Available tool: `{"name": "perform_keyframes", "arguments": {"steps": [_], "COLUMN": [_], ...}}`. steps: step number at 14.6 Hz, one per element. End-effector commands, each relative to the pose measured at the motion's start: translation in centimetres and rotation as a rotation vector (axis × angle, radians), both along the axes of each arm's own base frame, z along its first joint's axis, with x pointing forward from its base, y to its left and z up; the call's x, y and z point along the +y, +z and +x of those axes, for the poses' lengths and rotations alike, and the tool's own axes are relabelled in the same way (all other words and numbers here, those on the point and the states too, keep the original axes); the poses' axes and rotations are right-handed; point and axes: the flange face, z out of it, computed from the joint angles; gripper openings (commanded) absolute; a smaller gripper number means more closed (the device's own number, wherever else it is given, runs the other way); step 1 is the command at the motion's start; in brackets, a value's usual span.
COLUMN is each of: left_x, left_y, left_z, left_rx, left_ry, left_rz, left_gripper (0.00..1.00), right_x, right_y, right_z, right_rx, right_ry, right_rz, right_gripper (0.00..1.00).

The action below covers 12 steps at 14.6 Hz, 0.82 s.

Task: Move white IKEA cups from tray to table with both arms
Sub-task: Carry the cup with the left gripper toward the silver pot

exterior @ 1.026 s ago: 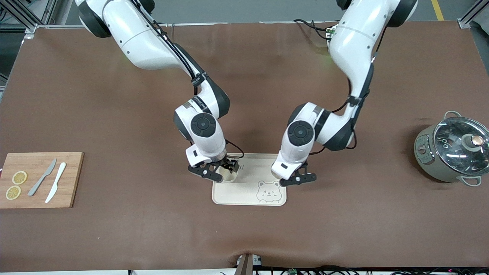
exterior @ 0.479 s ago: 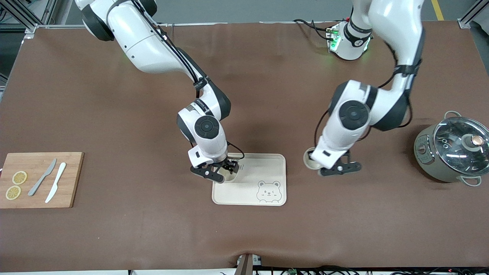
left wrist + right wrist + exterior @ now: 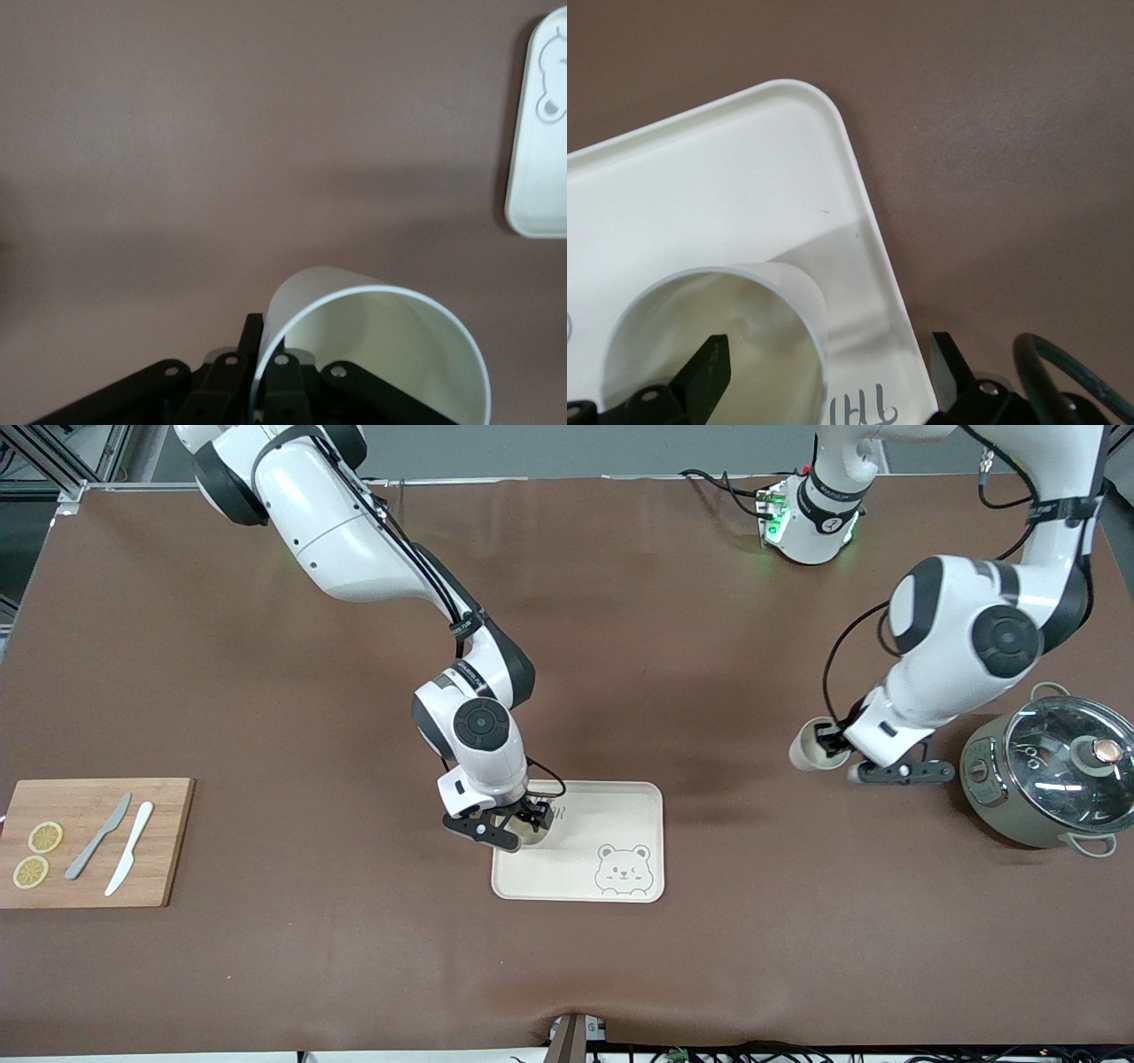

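One white cup stands on the cream tray, in the corner toward the right arm's end. My right gripper is open around its wall. In the right wrist view one finger is inside the cup and the other is well outside it, past the tray edge. My left gripper is shut on the second white cup and holds it over bare table between tray and pot. The left wrist view shows the cup wall pinched between the fingers.
A grey-green pot with a glass lid stands close to the left gripper, at the left arm's end. A wooden cutting board with two knives and lemon slices lies at the right arm's end. The tray's edge shows in the left wrist view.
My left arm has swung away from the tray toward the pot, carrying its cup off the tray. The right arm has stayed almost in place at the tray corner.
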Motion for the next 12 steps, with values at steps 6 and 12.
{"name": "perform_keyframes", "arguments": {"steps": [6, 12], "left_x": [4.2, 1.3], "left_y": [-5.3, -11.3], "left_z": [-4.6, -4.5], "left_rx": [-0.131, -0.155], "left_ry": [-0.011, -0.010], "left_rz": [-0.021, -0.041], "left_gripper": [0.00, 0.00], "right_x": [0.2, 0.3], "right_y": [-0.2, -0.3], "right_z": [0.4, 0.4], "right_rx": [-0.022, -0.028], "right_ry": [-0.008, -0.007], "right_rz": [-0.009, -0.004], "right_gripper": [0.46, 0.00]}}
